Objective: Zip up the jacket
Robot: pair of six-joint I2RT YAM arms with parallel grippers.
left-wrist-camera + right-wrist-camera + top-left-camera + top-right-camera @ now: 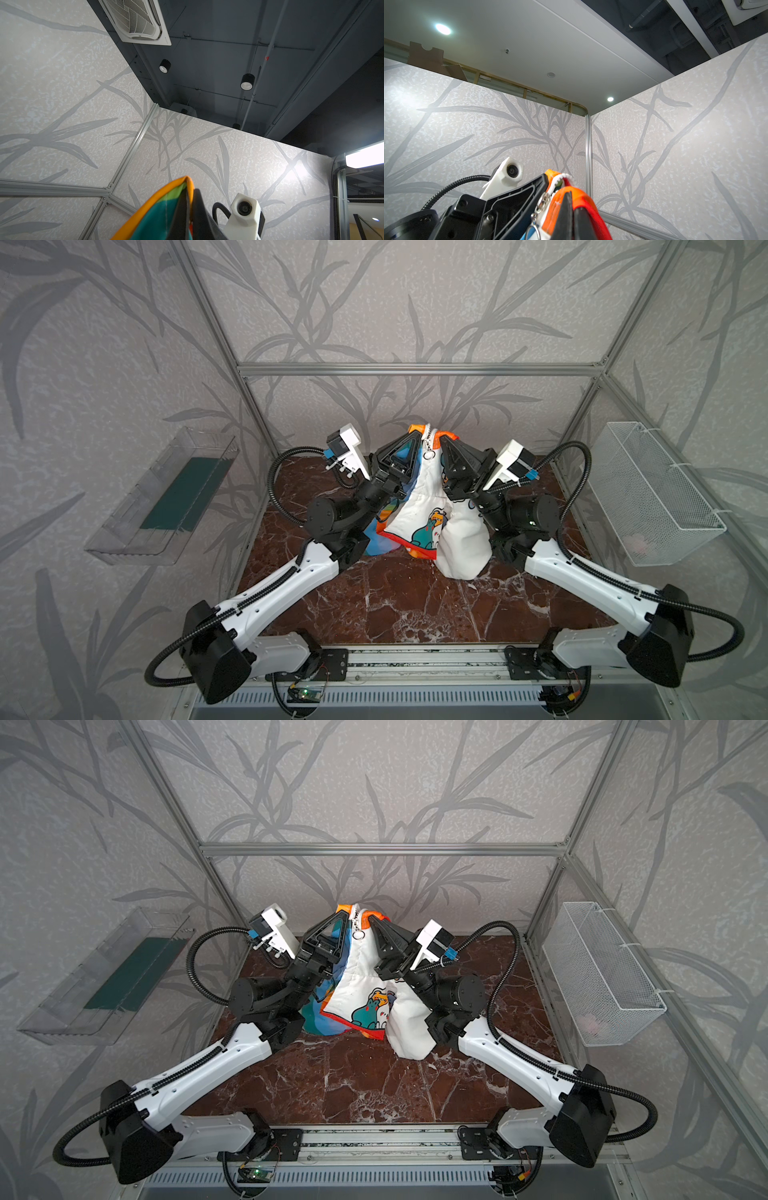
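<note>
Evidently both claws are busy at the top edge, and the pull hangs between them

Held up from the marble table (395, 605), the jacket (419, 514) hangs from its top edge, with its lower folds clear of the stone. The left gripper (412, 440) is clamped on the rainbow panel on one side of the zipper (425, 434). The right gripper (443, 441) is clamped on the orange-and-red edge on the other side. Neither claw has a free jaw.

The relation that matters is the ring pull (429, 455). It dangles just below both sets of fingertips and about midway between them, so neither arm is clearly nearer. The zipper's long axis runs from that raised top edge down toward the table. Closing the last stretch would likely mean drawing the pull upward, and one claw would have to let go of the cloth to take it.

Both top views show the whole hang of the garment, but not how far the teeth are joined. The right wrist view does show this: loose white teeth (560, 179) splay apart above the pull, so the top stretch looks unzipped. The left wrist view shows only a pinched orange and teal edge.
</note>
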